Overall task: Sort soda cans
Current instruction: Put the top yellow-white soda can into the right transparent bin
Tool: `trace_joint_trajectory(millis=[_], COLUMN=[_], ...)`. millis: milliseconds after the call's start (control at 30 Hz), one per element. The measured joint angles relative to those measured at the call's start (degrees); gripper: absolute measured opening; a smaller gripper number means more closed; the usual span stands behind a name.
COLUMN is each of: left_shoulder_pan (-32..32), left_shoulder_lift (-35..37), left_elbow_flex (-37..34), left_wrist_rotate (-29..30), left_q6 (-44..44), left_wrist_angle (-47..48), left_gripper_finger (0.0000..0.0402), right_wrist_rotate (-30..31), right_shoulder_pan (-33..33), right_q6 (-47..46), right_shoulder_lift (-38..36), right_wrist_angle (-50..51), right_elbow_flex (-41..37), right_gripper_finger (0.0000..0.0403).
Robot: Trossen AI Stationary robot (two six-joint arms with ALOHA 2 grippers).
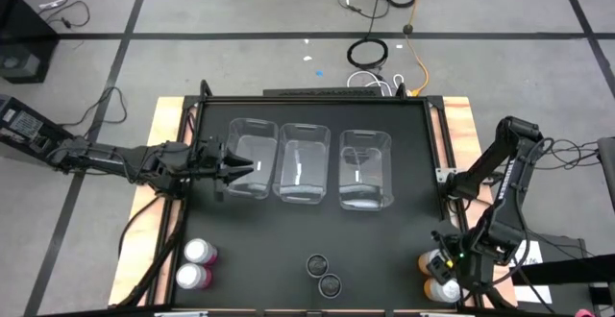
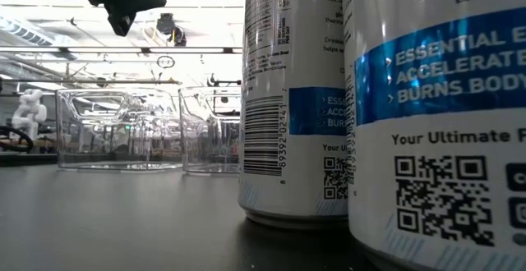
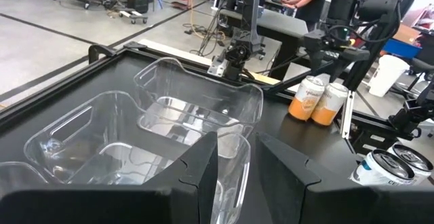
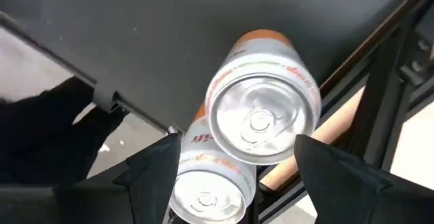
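Note:
Two orange cans (image 1: 430, 262) stand at the table's near right corner, and both show from above in the right wrist view (image 4: 261, 119). My right gripper (image 4: 237, 146) hovers open above them (image 1: 446, 267), its fingers just above the farther can without touching it. Two pink cans (image 1: 197, 263) stand near the near left corner. Two dark-topped cans (image 1: 323, 274) stand at the near edge's middle; their bodies are white with blue bands (image 2: 296, 98). My left gripper (image 1: 245, 171) hangs open above the left clear bin (image 3: 88, 142).
Three clear plastic bins (image 1: 303, 163) stand in a row across the middle of the black mat. A raised black frame (image 1: 432, 163) borders the mat, and the orange cans stand close to its right rail. Bare mat lies between the bins and the cans.

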State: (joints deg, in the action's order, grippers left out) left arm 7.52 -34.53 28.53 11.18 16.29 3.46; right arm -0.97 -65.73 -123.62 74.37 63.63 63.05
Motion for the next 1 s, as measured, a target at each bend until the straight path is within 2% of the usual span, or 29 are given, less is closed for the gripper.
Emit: trace_joint_trajectory(millis=[333, 833, 1000], left_shoulder_pan=[0.01, 0.0, -0.01], left_shoulder_lift=[0.01, 0.01, 0.01], left_elbow_flex=[0.0, -0.02, -0.02], left_wrist_rotate=[0.0, 0.0, 0.0], left_q6=[0.0, 0.02, 0.02], left_wrist_angle=[0.0, -0.02, -0.02], left_gripper_finger=[0.0109, 0.0109, 0.0109], right_wrist_rotate=[-0.57, -0.83, 2.78], right_shoulder_pan=[0.0, 0.0, 0.0], right_q6=[1.73, 2.12, 2.95], right_shoulder_lift=[0.0, 0.0, 0.0], right_wrist_angle=[-0.03, 0.82, 1.76], right_elbow_flex=[0.0, 0.0, 0.02], right_gripper_finger=[0.0292, 0.0386, 0.0398])
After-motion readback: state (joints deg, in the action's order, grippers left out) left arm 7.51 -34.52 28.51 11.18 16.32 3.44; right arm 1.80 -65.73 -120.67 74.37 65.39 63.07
